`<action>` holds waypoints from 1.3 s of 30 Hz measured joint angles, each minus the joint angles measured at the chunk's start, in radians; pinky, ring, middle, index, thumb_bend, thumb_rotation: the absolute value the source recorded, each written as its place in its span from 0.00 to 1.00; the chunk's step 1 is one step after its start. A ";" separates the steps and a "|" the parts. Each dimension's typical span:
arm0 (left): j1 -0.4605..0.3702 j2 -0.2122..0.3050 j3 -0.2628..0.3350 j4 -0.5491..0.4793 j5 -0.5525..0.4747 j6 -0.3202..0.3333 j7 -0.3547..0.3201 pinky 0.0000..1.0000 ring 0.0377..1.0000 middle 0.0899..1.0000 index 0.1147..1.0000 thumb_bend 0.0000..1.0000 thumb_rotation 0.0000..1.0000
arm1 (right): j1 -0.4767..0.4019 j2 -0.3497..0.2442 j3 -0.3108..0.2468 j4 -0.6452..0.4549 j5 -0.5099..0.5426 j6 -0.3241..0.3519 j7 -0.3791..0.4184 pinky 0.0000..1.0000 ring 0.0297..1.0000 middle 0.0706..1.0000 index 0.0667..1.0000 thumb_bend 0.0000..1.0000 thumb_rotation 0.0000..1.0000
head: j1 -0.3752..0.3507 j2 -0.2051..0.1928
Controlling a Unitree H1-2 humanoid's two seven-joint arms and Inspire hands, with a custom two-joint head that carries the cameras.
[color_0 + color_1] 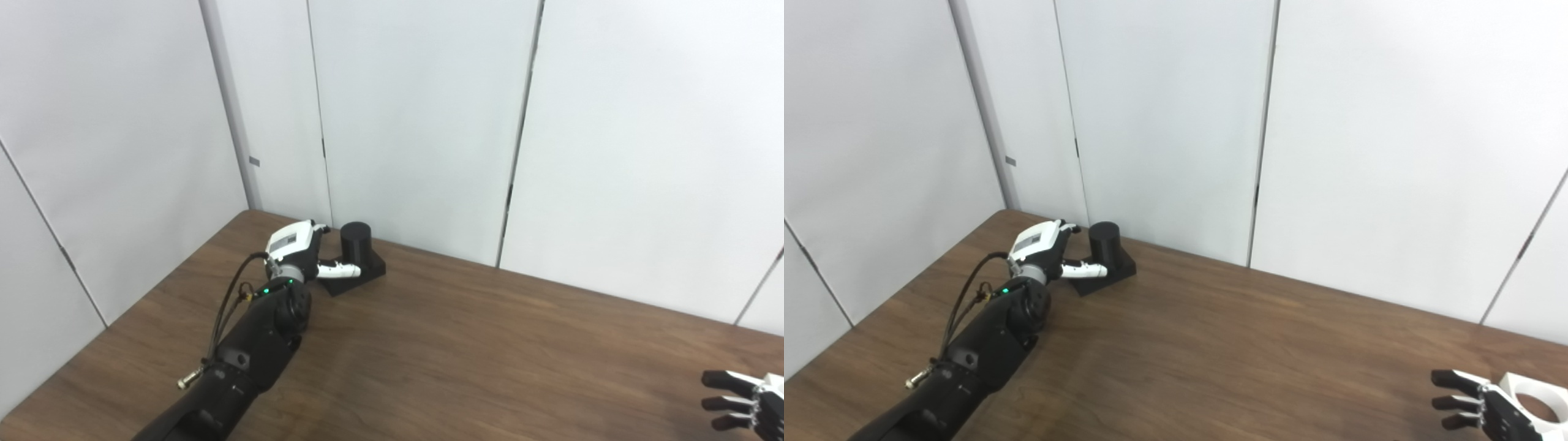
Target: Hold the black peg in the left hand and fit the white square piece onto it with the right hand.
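Fingers (338,268) of the left hand (300,248) are spreading around the black peg (356,245) at upper left, touching its base without gripping. At lower right, the right hand (1476,407) is partly closed just beside the white square piece (1536,395).

My left arm (245,355), lower left of frame, is matte black with a green light, looped black cables and a brass fitting. Its left hand (297,245) is white-backed. My right hand (1476,404), lower right, shows black fingers.
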 measured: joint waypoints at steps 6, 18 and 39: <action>0.000 0.000 0.000 0.001 -0.002 0.002 -0.017 0.98 1.00 1.00 0.88 1.00 0.57 | 0.004 0.003 0.002 -0.017 -0.003 0.006 0.002 0.48 0.58 0.66 0.63 0.51 0.00 | -0.002 0.006; 0.003 0.013 -0.007 -0.013 -0.038 0.002 -0.119 0.95 1.00 1.00 0.80 1.00 0.53 | 0.011 0.004 0.002 -0.045 -0.006 0.039 0.004 0.47 0.58 0.66 0.64 0.51 0.00 | -0.011 0.028; 0.004 0.024 -0.019 0.086 -0.042 -0.034 -0.061 1.00 1.00 1.00 0.79 1.00 0.48 | 0.023 0.002 0.001 -0.075 0.002 0.047 0.013 0.47 0.58 0.67 0.63 0.51 0.00 | -0.017 0.032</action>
